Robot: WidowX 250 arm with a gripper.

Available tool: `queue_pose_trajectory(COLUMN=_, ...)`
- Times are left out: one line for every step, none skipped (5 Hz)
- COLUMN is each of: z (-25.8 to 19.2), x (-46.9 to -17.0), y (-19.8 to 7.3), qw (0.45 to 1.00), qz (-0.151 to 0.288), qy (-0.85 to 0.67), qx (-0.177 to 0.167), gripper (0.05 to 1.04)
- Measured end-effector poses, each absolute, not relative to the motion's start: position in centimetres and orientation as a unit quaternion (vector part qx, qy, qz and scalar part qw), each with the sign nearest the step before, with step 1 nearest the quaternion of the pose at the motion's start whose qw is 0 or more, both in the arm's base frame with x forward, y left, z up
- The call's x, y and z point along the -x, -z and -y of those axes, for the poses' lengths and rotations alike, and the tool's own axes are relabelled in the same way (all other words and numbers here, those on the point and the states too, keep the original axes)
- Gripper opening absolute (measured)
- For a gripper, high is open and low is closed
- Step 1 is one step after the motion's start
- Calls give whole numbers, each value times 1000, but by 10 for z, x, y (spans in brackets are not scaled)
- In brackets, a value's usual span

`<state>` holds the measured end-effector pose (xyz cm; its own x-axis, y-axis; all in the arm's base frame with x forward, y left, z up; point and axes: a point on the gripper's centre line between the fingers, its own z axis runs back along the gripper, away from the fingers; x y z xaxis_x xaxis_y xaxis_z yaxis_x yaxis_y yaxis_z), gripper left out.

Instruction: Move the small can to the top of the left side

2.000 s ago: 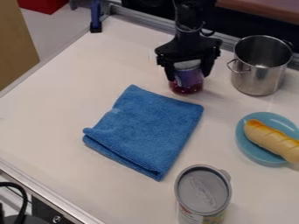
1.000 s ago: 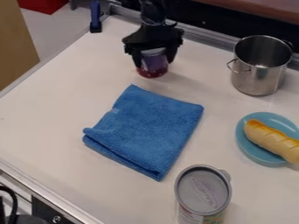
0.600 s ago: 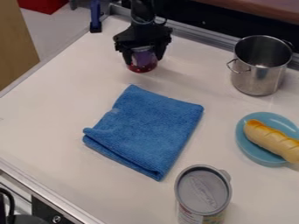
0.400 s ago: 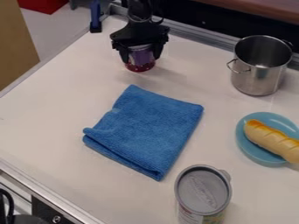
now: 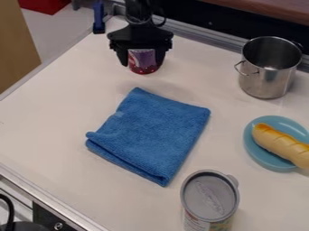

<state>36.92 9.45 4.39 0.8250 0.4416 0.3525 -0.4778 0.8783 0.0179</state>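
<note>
Near the table's far left corner, the black gripper (image 5: 142, 59) hangs straight down over the small can (image 5: 143, 62), hiding its top. The can is purple with a dark red lower part and looks upright. Its base is at or very near the white surface; exact contact is unclear.
A folded blue cloth (image 5: 149, 135) lies mid-table, in front of the small can. A steel pot (image 5: 265, 81) stands at the right, with bread (image 5: 280, 143) on a blue plate (image 5: 258, 154) nearer. A larger lidded can (image 5: 209, 198) stands at the front.
From beside the pot, the gripper and small can have moved left and towards the far edge. Most recently the gripper has shifted slightly left while the can has barely moved, its pale top now hidden.
</note>
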Motion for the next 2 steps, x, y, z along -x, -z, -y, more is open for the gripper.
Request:
queue_pose_trajectory(z=-71, x=-346, y=-54, qw=971, qz=159, qy=-174, qx=-32, gripper=1000)
queue_pose_trajectory(z=-53, x=-320, y=-55, qw=987, qz=144, qy=-69, qx=-36, gripper=1000)
